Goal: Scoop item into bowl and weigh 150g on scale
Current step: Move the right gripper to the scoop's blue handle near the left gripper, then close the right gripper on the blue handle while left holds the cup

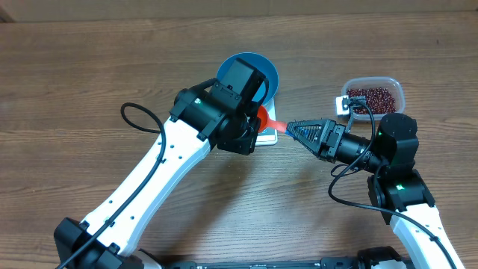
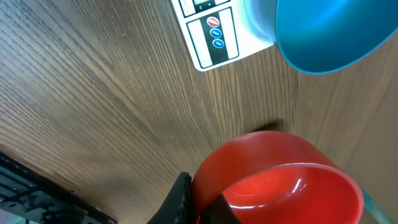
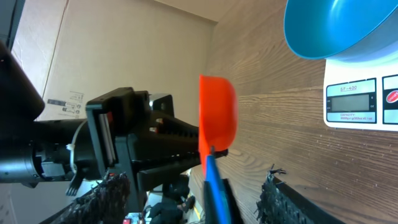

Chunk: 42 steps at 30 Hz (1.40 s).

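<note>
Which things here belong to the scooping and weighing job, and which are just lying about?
Job:
beans
clear tub
red scoop
blue bowl
scale

Lying about:
cardboard box, beyond the table

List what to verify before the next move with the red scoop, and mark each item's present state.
1. Grip: left pincer shut on the rim of the red scoop: ok.
2. Alignment: the scoop's blue handle lies between the fingers of the right pincer: ok.
3. Right pincer closed on the handle: not ok, its fingers stand clear on both sides.
4. Scoop empty: ok.
5. The blue bowl sits on the scale: ok.
6. The display reads zero: cannot tell, no digits are legible.
</note>
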Available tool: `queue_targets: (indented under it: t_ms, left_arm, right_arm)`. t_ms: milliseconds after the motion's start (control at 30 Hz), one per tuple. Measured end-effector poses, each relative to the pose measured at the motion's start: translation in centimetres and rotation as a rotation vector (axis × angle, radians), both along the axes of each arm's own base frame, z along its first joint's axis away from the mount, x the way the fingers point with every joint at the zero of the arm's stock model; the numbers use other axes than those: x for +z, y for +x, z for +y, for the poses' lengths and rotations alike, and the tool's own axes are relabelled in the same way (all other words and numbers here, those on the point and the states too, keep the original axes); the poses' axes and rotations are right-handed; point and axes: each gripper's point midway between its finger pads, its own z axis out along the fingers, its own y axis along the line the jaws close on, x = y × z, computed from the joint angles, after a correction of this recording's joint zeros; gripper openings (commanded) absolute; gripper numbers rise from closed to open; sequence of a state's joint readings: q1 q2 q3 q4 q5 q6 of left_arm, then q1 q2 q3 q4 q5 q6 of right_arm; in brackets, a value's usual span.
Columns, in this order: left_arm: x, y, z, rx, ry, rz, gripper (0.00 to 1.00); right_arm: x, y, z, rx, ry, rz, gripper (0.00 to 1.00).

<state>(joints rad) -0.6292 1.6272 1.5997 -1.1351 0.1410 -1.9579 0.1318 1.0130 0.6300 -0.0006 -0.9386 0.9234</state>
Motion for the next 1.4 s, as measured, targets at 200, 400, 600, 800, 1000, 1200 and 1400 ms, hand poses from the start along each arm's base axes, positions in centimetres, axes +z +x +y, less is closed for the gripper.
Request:
queue_targets:
  t_ms: [200,400,600,800,1000,1200,1400]
  left_arm:
    - [-0.5,0.4,-0.9,-0.012,-0.012,-0.002,0.04]
    - [-0.5,0.5,-1.1,-0.015,-0.017,-0.003,0.04]
    - [-0.4,0.3,-1.4,-0.022,-0.031,0.003,0.04]
    - [-0.4,0.2,-1.6,-0.029,-0.036,0.003,0.04]
    - [-0.4,-0.1,-1.9,-0.039,-0.040,0.006,0.04]
    - [-0.3,-0.1,-2.0,-0.041,-0.042,0.005,0.04]
    - [-0.3,0.1,-2.1,-0.041,-0.047,-0.002,0.04]
  right_arm:
    - [0.0,0.0,0.0,-0.001,0.000,0.000,0.66]
    - [0.0,0.0,0.0,0.000,0.000,0.000,0.57]
    - [0.0,0.0,0.0,0.000,0.000,0.000,0.53]
    - [0.0,0.0,0.0,0.000,0.000,0.000,0.50]
    - [0.0,0.0,0.0,0.000,0.000,0.000,0.46]
    - [0.0,0.0,0.0,0.000,-0.001,-0.002,0.39]
    - [0.0,0.1,0.0,-0.004,-0.001,0.000,0.33]
